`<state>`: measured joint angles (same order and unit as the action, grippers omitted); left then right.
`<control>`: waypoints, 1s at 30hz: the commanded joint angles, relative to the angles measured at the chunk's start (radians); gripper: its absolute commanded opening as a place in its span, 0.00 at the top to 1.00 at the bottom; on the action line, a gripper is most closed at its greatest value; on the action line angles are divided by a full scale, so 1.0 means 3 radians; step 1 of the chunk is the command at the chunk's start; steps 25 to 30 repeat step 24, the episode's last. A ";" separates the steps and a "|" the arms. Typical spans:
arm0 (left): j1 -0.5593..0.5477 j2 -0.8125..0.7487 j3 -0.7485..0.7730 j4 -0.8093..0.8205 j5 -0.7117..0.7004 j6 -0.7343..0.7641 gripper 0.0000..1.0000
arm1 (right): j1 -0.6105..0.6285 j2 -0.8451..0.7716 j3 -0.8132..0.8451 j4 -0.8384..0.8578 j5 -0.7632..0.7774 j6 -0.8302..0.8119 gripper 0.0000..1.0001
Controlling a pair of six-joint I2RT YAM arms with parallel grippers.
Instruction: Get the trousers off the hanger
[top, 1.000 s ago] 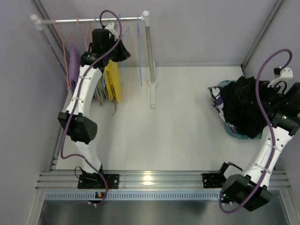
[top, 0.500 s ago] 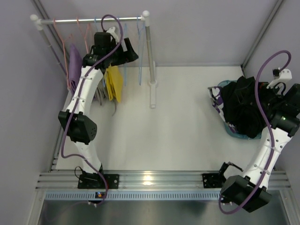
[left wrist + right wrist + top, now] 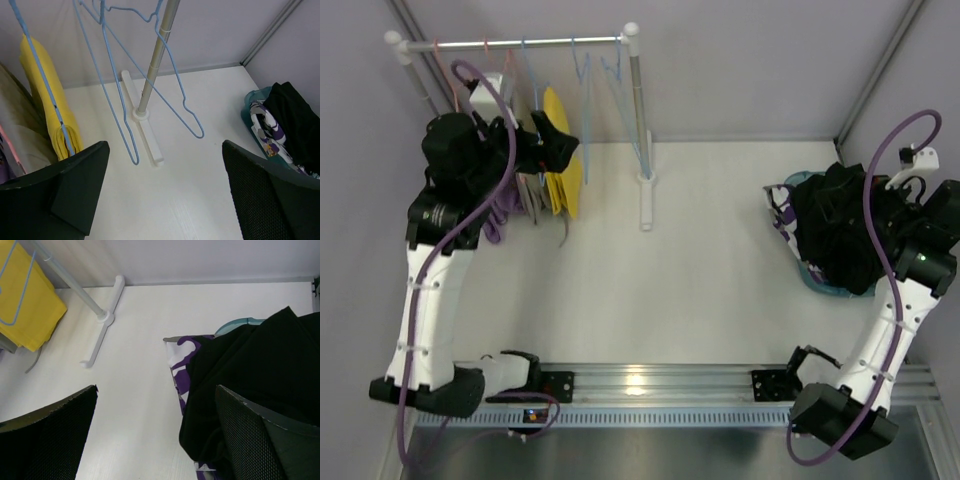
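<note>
The trousers lie heaped in a teal basket [image 3: 810,272] at the right: a plain black pair [image 3: 840,235] on top and a purple, white and dark patched pair [image 3: 781,214] under it. The left wrist view shows them too, black pair [image 3: 295,117] and patched pair [image 3: 264,131]. Bare blue hangers [image 3: 202,133] hang from the rail [image 3: 560,41]. My left gripper [image 3: 558,136] is open and empty beside the yellow garment [image 3: 564,168], short of the hangers. My right gripper [image 3: 156,390] is open and empty, above the black pair [image 3: 260,375].
The rack's white upright [image 3: 638,110] and its foot [image 3: 145,137] stand near the centre. A yellow garment [image 3: 47,95] and a beige one [image 3: 15,117] hang near the rack's middle. Walls close in on the left, back and right.
My left gripper has opened and come away from the rail, and the left arm has swung back to the left. The right arm has hardly moved.
</note>
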<state>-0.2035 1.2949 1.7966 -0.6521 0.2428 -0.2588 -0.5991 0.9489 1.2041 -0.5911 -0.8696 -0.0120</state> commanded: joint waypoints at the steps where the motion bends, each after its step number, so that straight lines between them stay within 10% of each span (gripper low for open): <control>1: 0.0014 -0.0337 -0.0403 0.0017 0.0146 0.0310 0.01 | 0.0156 -0.0120 0.0006 0.0262 -0.0022 0.0218 0.00; 13: 0.0172 -0.1692 -0.1862 -0.0454 -0.0467 0.0551 0.01 | 0.2364 -0.0759 -0.0899 0.0784 0.1564 0.0572 0.01; 30: 0.0187 -0.1785 -0.1893 -0.0439 -0.0768 0.0612 0.01 | 0.2370 -0.0974 -0.0890 0.0784 0.1676 0.0419 0.00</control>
